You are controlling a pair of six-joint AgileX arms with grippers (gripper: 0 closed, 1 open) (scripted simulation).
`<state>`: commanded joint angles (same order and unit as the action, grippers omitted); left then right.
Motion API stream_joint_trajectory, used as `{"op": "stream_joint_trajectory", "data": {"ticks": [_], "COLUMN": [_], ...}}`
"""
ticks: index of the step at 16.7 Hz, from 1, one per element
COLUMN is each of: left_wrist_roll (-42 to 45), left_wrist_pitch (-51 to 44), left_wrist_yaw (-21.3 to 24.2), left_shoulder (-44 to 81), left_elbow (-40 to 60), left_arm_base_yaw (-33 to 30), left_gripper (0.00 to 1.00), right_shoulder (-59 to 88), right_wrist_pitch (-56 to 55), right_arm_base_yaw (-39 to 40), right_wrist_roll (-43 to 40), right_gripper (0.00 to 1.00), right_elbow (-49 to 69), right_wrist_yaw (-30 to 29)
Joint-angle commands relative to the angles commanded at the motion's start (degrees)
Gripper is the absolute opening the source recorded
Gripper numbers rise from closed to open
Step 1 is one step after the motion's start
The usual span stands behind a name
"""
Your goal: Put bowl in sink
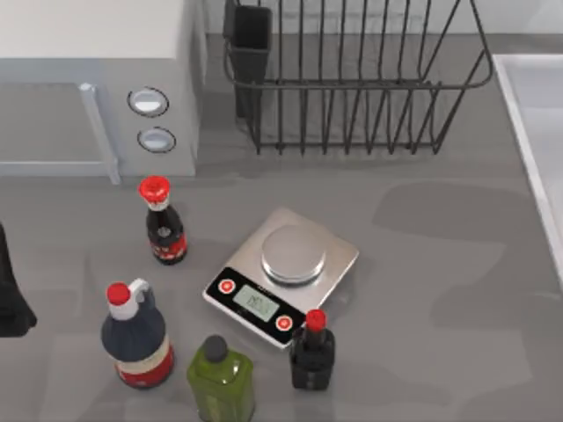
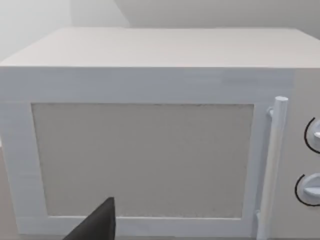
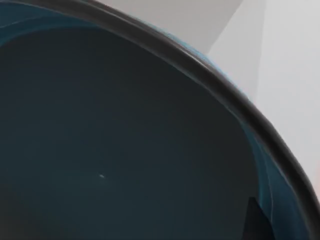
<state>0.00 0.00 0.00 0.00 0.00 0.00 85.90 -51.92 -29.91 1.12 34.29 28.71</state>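
Grey table point(image 1: 440, 264), going left to right: left arm point(image 1: 10, 294) sits parked at the left edge, its wrist camera facing the white microwave point(image 2: 145, 140) up close; can't tell if that gripper's clenched or not. In front of the microwave sit a red-capped sauce bottle point(image 1: 164, 230), a big dark jug point(image 1: 136, 338) and a green oil bottle point(image 1: 220, 382). Then the scale point(image 1: 281, 277) mid-table, with a small dark bottle point(image 1: 312, 352) just beside its front corner. Black wire rack point(image 1: 352, 79) stands behind. Sink point(image 1: 537, 132) is at the right edge. Blue bowl point(image 3: 125, 140) looms right up against the right wrist camera, dark rim curving across, white surface behind it; can't tell whether it's being gripped.
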Motion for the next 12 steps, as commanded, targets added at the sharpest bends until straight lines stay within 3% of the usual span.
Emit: {"op": "stream_joint_trajectory", "data": {"ticks": [5,12], "left_wrist_roll": [0.0,0.0], "left_wrist_pitch": [0.0,0.0], "left_wrist_yaw": [0.0,0.0], "left_shoulder": [0.0,0.0], "left_elbow": [0.0,0.0], "left_arm_base_yaw": [0.0,0.0], "left_gripper": [1.00,1.00], "right_shoulder": [9.2,33.3], "right_wrist_pitch": [-9.5,-38.7], "right_arm_base_yaw": [-0.5,-0.7], "right_wrist_roll": [-0.1,-0.3], "right_gripper": [0.00,0.00], "right_elbow": [-1.1,-4.7], "right_wrist_yaw": [0.1,-0.2]}}
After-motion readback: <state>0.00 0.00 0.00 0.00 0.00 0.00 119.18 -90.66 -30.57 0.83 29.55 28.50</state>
